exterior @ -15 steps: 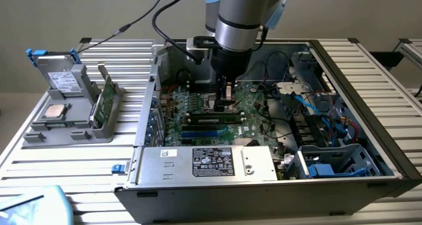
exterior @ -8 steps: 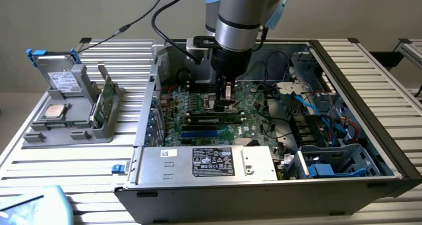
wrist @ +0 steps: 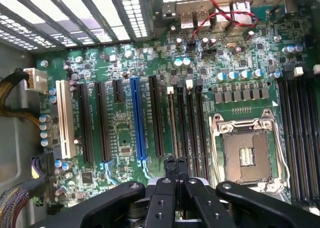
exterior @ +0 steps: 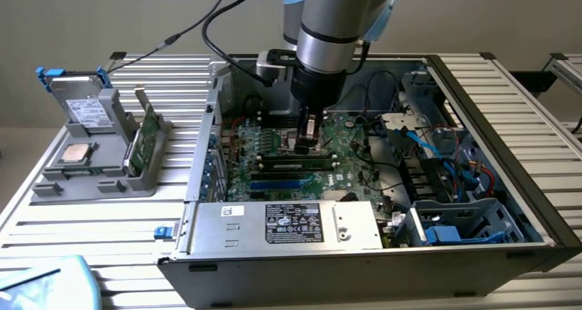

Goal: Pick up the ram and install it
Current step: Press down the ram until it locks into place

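Green circuit board fills my wrist view: the motherboard (wrist: 150, 88) with its rows of long black slots (wrist: 102, 120), one blue slot (wrist: 136, 118), a white slot (wrist: 66, 119) and the square metal processor socket (wrist: 246, 149). My gripper (wrist: 175, 169) hangs over the board with its two black fingertips pressed together, clenched with nothing visible between them.

From the exterior view I see the arm (exterior: 337, 17) reaching down into the open computer case (exterior: 509, 105), which lies on its side on a slatted metal table (exterior: 91, 235). The gripper (exterior: 307, 143) sits low over the middle of the motherboard (exterior: 350, 146). Just below its tip, toward the camera, the ram (exterior: 296, 164) lies lengthwise in a slot, a dark green stick with a row of dark chips. It looks level along the slot, though I cannot tell whether it is fully clipped in. The fingertips are just beside it, and I cannot tell whether they touch it.

Nearer the camera, the silver power supply (exterior: 286, 225) with its label spans the front of the case. Blue and red cables (exterior: 459, 167) run through the drive bay area on the exterior view's right.

On the table at the exterior view's left stands a grey holder (exterior: 91, 167) carrying a drive in a blue-handled caddy (exterior: 86, 109), a processor chip (exterior: 75, 153) lying flat, and a green card (exterior: 144, 140) standing on edge.
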`<action>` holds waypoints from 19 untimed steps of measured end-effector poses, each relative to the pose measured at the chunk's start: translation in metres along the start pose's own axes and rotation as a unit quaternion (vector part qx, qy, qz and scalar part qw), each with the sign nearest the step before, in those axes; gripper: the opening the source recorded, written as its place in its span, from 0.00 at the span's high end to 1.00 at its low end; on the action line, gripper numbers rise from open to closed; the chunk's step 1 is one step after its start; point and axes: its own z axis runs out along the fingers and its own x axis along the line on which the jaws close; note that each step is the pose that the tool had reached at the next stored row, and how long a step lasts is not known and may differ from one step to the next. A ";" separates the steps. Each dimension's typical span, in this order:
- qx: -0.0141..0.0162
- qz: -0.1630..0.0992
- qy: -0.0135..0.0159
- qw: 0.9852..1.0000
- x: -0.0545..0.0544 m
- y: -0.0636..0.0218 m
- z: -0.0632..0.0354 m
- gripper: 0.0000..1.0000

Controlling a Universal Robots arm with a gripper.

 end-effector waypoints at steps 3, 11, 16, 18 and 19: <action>-0.001 0.023 -0.002 1.000 0.000 -0.0002 0.0020 0.89; 0.010 0.069 0.006 0.998 0.000 -0.0006 0.0054 0.89; 0.022 0.089 0.015 0.996 0.000 -0.0006 0.0054 0.89; 0.027 0.098 0.014 0.995 0.000 -0.0006 0.0055 0.89; 0.028 0.103 0.013 0.994 0.000 -0.0006 0.0055 0.89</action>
